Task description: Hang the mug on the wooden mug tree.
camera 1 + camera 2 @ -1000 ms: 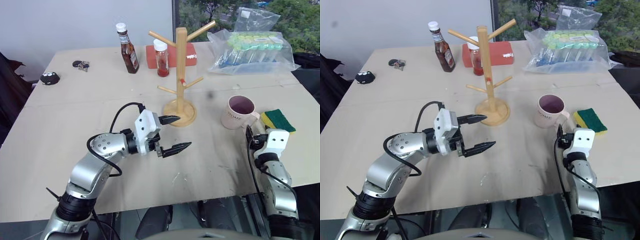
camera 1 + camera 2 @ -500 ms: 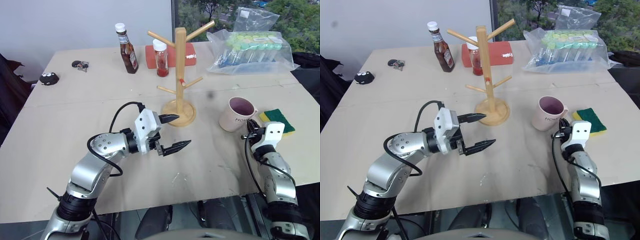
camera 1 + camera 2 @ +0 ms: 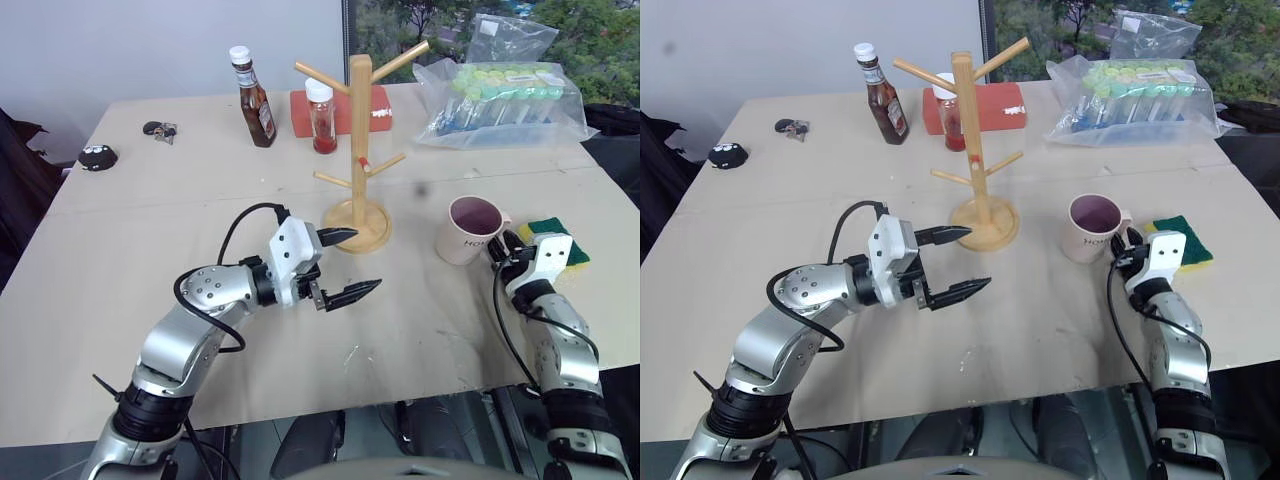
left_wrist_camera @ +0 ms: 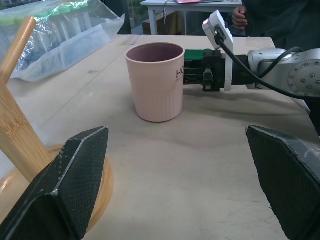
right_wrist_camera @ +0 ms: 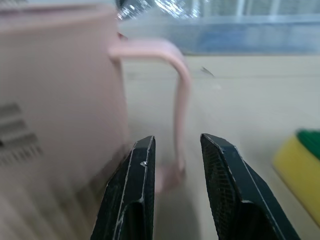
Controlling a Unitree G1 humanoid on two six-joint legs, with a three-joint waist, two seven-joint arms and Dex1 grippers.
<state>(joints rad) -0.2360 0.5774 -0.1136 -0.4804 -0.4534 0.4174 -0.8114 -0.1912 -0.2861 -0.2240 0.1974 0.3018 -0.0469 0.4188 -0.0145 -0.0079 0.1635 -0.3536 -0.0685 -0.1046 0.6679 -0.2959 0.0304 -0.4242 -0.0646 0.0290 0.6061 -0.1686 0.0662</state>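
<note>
The mug [image 3: 468, 229] stood upright on the table [image 3: 130, 250], right of the wooden mug tree [image 3: 358, 150], with the right gripper [image 3: 503, 245] at its handle side. In the left wrist view, the left gripper [image 4: 185, 175] had jaws wide apart, empty. In the right wrist view, slightly parted fingers [image 5: 132, 200] straddled the handle [image 5: 177, 100], not clamped

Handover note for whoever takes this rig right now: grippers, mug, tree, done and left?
Left gripper: open, holding nothing, hovering beside the base of the wooden mug tree.
Right gripper: fingers either side of the mug's handle, a gap showing; no firm grip seen.
Mug: upright on the table, between tree and sponge.
Done: right gripper at the handle.
Left: close, lift, hang on a peg.
</note>
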